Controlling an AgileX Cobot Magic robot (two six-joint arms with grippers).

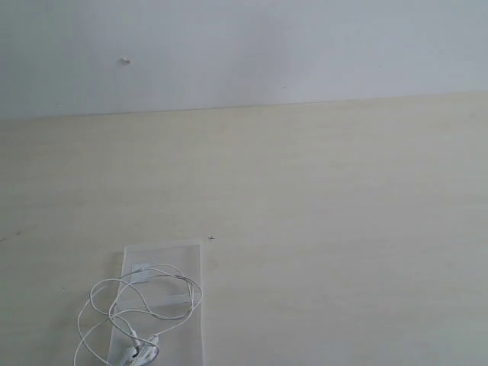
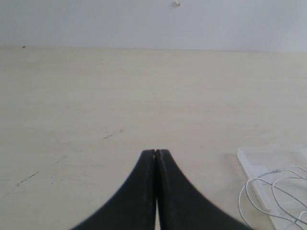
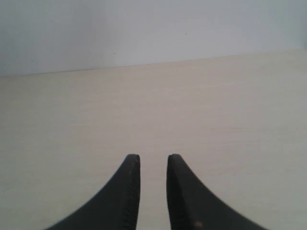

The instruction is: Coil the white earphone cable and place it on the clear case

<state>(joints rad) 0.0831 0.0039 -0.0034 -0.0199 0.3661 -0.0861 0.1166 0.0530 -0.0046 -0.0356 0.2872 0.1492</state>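
Observation:
The white earphone cable lies in loose loops across the clear case, low and left in the exterior view, with its two earbuds near the bottom edge. In the left wrist view a corner of the case and some cable loops show off to one side. My left gripper is shut with nothing in it, apart from the case. My right gripper is open over bare table with nothing between its fingers. Neither gripper shows in the exterior view.
A pale wooden table runs back to a white wall. A small white mark sits on the wall. A tiny dark speck lies just beyond the case.

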